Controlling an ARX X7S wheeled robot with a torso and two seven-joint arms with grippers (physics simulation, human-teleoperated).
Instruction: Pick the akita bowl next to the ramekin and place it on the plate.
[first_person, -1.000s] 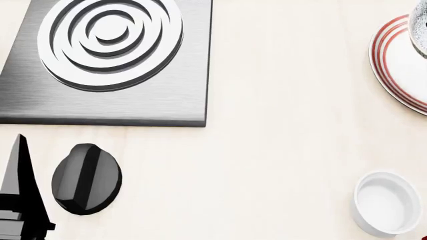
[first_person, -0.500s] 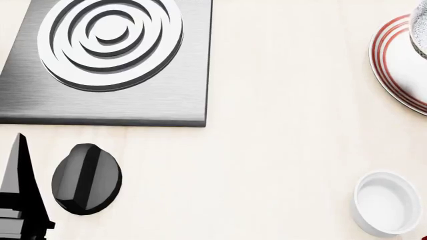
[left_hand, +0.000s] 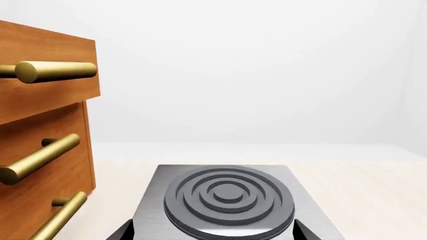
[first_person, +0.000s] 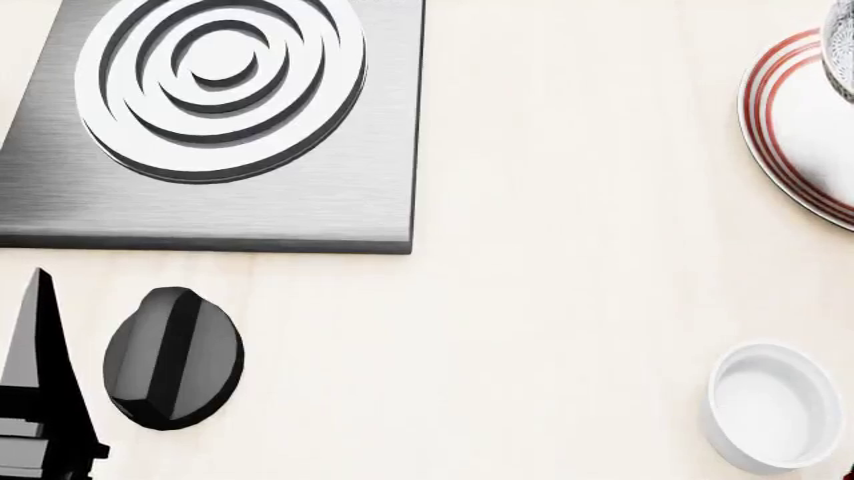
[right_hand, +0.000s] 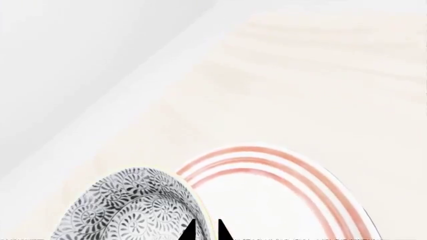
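Still, akita bowl (right_hand: 130, 207) over plate (right_hand: 280, 200).

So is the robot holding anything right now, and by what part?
Right gripper appears to pinch the akita bowl by its rim, over the plate.

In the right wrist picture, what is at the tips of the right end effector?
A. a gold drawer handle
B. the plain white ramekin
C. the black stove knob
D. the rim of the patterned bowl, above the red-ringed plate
D: the right end effector straddles the rim of the akita bowl, with the plate right beside it.
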